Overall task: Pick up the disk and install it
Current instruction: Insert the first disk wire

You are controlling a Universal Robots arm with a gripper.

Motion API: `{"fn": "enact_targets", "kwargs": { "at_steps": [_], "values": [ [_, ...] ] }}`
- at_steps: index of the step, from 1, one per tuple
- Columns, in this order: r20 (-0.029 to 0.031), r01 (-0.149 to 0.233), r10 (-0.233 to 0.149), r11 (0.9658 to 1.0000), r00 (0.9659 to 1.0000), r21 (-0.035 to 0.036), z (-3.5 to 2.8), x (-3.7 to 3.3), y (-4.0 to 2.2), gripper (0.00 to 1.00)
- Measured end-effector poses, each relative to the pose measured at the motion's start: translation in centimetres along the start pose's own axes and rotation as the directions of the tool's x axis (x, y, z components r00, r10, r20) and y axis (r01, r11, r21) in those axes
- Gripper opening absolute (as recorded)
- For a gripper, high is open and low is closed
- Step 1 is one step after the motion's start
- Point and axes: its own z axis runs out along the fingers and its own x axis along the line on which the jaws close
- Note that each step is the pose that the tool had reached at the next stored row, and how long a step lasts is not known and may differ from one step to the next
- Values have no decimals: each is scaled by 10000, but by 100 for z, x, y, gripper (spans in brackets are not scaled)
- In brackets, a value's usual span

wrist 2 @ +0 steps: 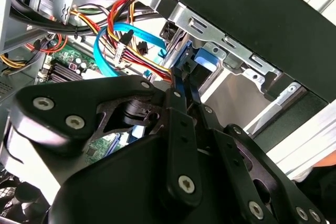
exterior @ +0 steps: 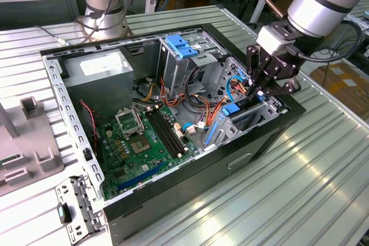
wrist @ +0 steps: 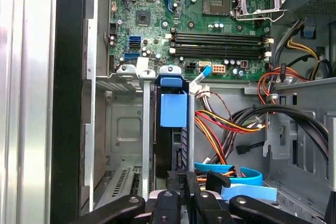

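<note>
The black, jointed metal hand (exterior: 259,89) reaches into the open computer case (exterior: 277,136) at its corner on the exterior view's right. Its slim fingers (wrist 2: 181,90) are drawn close together, pinching the blue plastic edge of the disk (wrist: 173,129). The disk stands on edge in a slot of the grey sheet-metal drive cage (wrist: 131,129), its glossy blue carrier tab facing out and its dark body sunk between the cage walls. Red, yellow and orange wires and a flat light-blue ribbon cable (wrist: 236,176) curl beside it. The green motherboard (exterior: 138,145) lies flat in the case, which rests on a ribbed metal tabletop (exterior: 300,200).
</note>
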Motion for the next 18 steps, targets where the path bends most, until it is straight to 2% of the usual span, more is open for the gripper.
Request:
{"fn": "enact_targets", "kwargs": {
  "at_steps": [8,9,11,13,18],
  "values": [
    [3,1,-1,10000,10000,-3,22,3,-1,17],
    [4,0,0,10000,10000,-3,23,4,-1,18],
    [3,1,-1,10000,10000,-3,22,4,-1,31],
    [2,0,0,10000,10000,-3,22,4,-1,31],
    [25,1,-1,10000,10000,-2,-57,-1,2,31]
  ]
}}
